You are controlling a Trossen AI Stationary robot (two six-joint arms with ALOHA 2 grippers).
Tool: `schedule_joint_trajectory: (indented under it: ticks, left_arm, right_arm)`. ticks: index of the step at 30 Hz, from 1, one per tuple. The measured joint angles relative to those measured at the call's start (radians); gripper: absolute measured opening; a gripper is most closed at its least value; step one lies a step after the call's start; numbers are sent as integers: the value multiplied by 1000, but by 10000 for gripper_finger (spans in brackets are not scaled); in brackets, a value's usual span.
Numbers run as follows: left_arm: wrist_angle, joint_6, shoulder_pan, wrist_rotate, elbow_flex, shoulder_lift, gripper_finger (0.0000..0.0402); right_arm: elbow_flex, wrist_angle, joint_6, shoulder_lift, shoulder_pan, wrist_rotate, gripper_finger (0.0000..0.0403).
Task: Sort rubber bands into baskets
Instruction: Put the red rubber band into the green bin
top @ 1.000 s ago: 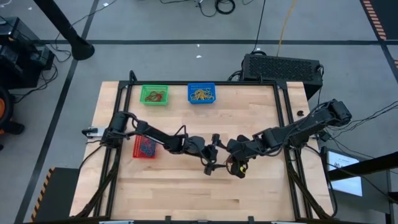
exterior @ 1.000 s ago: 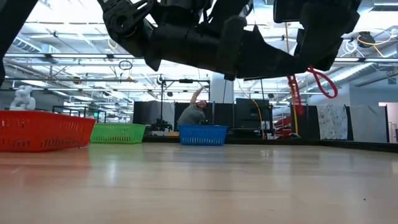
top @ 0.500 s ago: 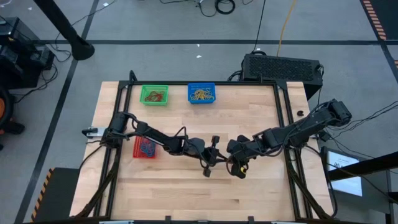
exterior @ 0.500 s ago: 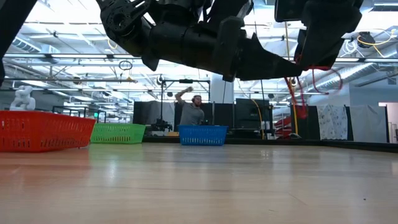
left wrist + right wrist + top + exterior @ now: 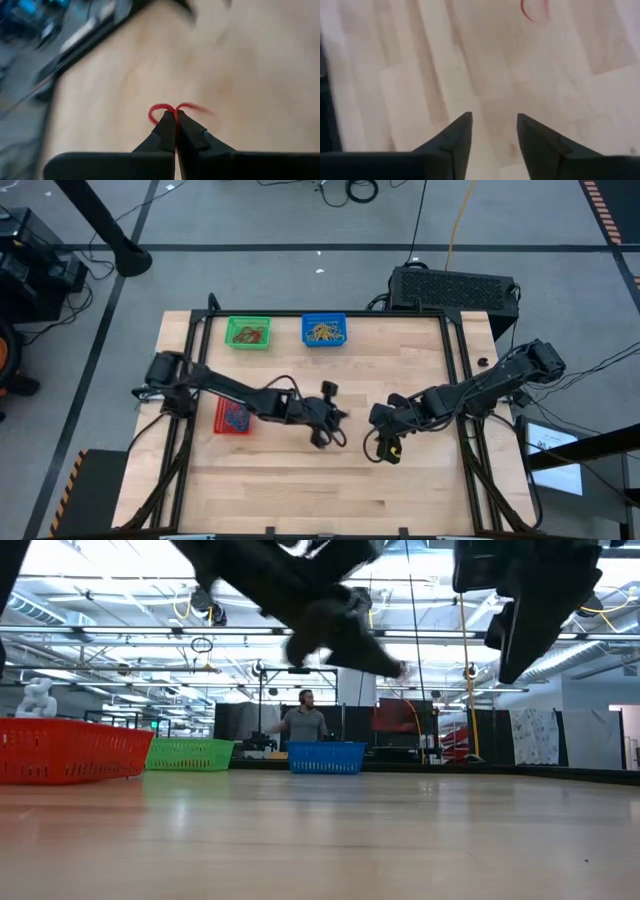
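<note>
With bands already lying in the green [image 5: 247, 333], blue [image 5: 324, 330] and red [image 5: 232, 417] baskets, the left claw [image 5: 175, 118] is pinching one red band [image 5: 159, 111] mid-worktop [image 5: 420, 350], while the right claw [image 5: 493, 124] is hanging apart, empty.

Light: bright, even overhead hall lamps | Glare: ceiling fixtures blown out, low view | Blur: both wrist views motion-smeared

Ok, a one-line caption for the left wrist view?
Left hand, fingers shut, pinching a thin red rubber band above the pale wooden table.
</note>
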Motion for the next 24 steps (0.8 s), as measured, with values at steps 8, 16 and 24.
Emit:
schedule_joint_trajectory:
  ticks: [8, 16, 24]
  left_arm:
    - [-566, 31, 86, -366, -6, -226, 1]
    - [-858, -77, 318, -358, -6, -458, 0]
    - [-906, -105, 609, -163, -6, -575, 0]
  right_arm:
    - [0, 52, -5, 0, 0, 106, 176]
    - [0, 116, -87, 0, 0, 159, 171]
    - [0, 134, -84, 0, 3, 202, 171]
